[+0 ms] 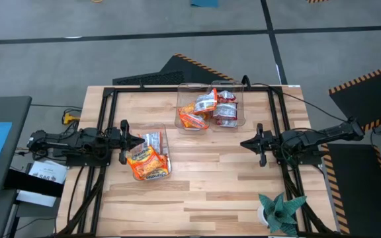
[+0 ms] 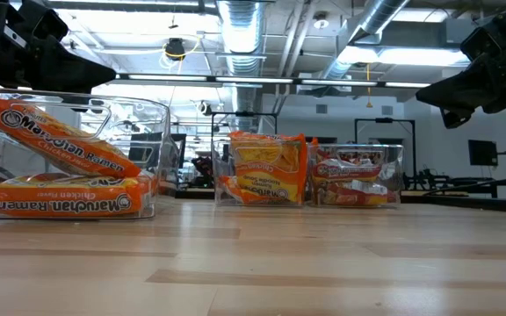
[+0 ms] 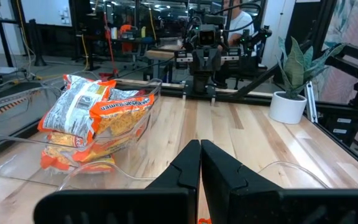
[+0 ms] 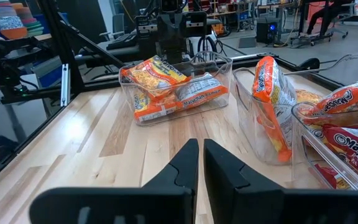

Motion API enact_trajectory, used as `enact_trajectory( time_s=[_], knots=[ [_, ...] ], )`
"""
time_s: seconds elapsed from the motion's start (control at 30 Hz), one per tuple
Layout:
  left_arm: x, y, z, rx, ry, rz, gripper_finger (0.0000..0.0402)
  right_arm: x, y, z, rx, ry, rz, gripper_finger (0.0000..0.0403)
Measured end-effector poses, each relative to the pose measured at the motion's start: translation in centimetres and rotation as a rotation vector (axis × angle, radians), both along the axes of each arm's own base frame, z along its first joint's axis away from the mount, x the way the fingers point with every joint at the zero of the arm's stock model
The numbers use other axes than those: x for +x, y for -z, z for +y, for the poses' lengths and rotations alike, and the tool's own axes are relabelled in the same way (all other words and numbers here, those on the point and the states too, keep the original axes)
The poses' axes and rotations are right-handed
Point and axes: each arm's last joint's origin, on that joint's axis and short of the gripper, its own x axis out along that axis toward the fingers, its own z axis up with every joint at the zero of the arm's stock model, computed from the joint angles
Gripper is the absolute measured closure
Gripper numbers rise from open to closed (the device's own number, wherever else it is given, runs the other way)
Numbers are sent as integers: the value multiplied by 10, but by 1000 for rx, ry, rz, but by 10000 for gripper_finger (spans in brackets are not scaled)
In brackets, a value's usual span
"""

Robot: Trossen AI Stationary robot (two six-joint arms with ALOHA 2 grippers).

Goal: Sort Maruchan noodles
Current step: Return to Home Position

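Low view: both arms are cut off at the upper corners. Packets overlap in every bin, so counts cannot be made out.

A lone clear plastic bin (image 2: 161, 140) on the light wooden tabletop (image 1: 217, 192) holds orange-yellow flat plastic noodle packets (image 1: 147, 165). Print reads "Maruchan Ramen", "Chicken Flavor".

Two further clear plastic bins (image 1: 197, 85) stand side by side beyond the lone bin. One carries mostly orange packets, the other white-silver packets with red print (image 1: 225, 114), lettering only partly legible.

Left tool (image 1: 139, 140): fingers pressed together, at the lone bin's rim; contact cannot be told. Right tool (image 1: 245, 142): fingers slightly open, well apart from the lone bin.

A teal spiky plant-like object (image 1: 282, 210) stands farthest from the lone bin, apart from both tools.
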Motion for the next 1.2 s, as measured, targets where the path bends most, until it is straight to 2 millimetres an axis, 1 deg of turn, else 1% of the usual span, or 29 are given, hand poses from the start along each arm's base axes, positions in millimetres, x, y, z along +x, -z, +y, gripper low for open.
enact_trajectory(
  time_s=[1.2],
  knots=[
    [1,1,0,1,0,13,401,0,0,0,0,0,0,353]
  ],
)
